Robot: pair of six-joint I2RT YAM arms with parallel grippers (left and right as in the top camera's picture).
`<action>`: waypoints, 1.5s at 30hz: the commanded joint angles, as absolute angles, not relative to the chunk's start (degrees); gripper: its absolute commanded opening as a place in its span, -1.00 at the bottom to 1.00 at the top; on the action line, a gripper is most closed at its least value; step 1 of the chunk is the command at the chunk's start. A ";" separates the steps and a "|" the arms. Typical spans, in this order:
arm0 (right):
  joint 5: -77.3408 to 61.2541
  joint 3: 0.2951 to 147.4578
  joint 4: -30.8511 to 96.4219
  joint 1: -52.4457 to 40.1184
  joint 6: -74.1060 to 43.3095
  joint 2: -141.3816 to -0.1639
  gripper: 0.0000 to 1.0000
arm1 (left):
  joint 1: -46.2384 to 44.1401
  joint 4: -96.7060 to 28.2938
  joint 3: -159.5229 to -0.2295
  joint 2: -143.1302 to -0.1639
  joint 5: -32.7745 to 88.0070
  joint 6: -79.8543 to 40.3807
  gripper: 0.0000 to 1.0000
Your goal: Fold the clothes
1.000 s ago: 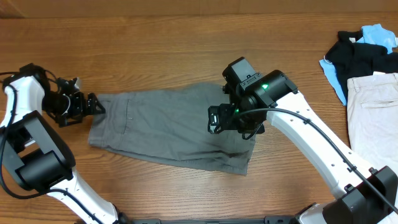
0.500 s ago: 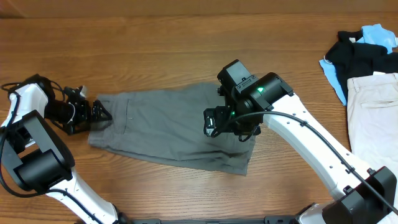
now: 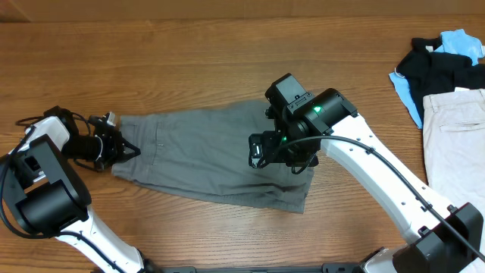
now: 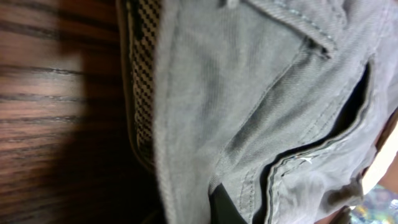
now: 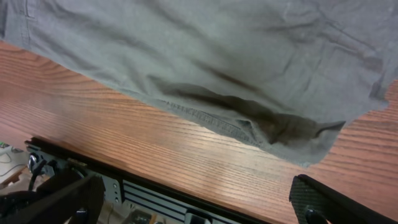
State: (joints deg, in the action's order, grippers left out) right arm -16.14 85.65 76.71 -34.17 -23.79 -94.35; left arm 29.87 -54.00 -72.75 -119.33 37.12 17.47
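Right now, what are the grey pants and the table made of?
The grey trousers look like woven cotton, matte: the left wrist view shows a fine weave, stitched seams and soft creases. The table looks like wood or wood-look laminate, smooth and slightly shiny: long brown grain lines with soft glare. Which one, I cannot tell.

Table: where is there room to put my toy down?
Bare wood runs along the far side of the table behind the trousers, and between the right gripper and the pile of clothes. A strip in front of the trousers is free too. Crowded: the trousers' left end, where the left gripper pinches them.
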 commanded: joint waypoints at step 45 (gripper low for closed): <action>-20.45 85.45 73.34 -16.43 -16.21 -93.86 1.00 | 6.15 -77.12 -108.86 -101.27 11.07 -13.72 -0.88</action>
